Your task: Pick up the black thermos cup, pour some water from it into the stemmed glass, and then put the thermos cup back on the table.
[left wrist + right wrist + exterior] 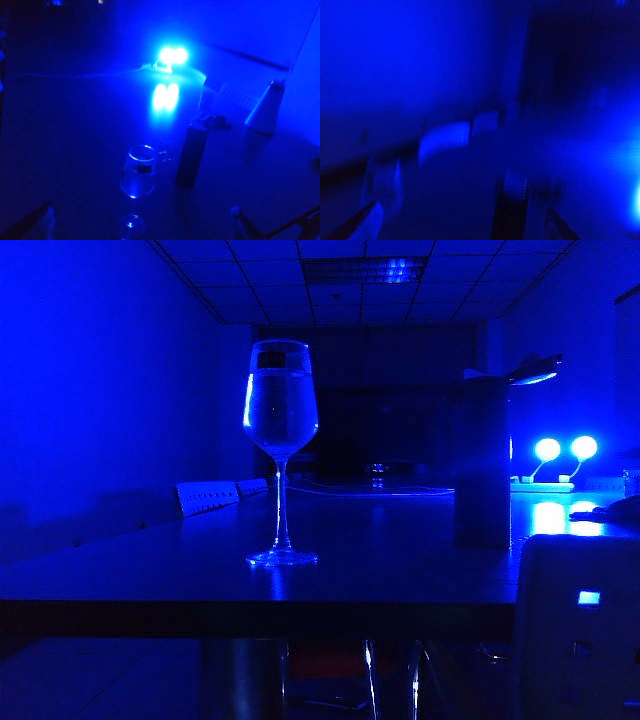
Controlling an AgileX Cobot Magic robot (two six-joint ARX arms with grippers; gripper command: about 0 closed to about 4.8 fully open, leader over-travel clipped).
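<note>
The black thermos cup (482, 462) and stemmed glass (281, 452) stood apart on the table (380, 570); left claw (142, 225) and right claw (465, 225), both spread, held nothing.

A clear, tall stemmed wine glass (281, 452) with a tulip bowl, thin stem and round flat foot stands upright on the large, dark, glossy tabletop (150, 570), left of the middle in the exterior view. Liquid fills much of its bowl, and a small dark sticker sits near the rim. To its right, apart from it, a tall black straight-sided thermos cup (483, 462) stands upright on the same tabletop, its flip lid jutting open at the top. In the left wrist view the glass (137, 176) and the cup (192, 154) stand near each other, not touching.
</note>
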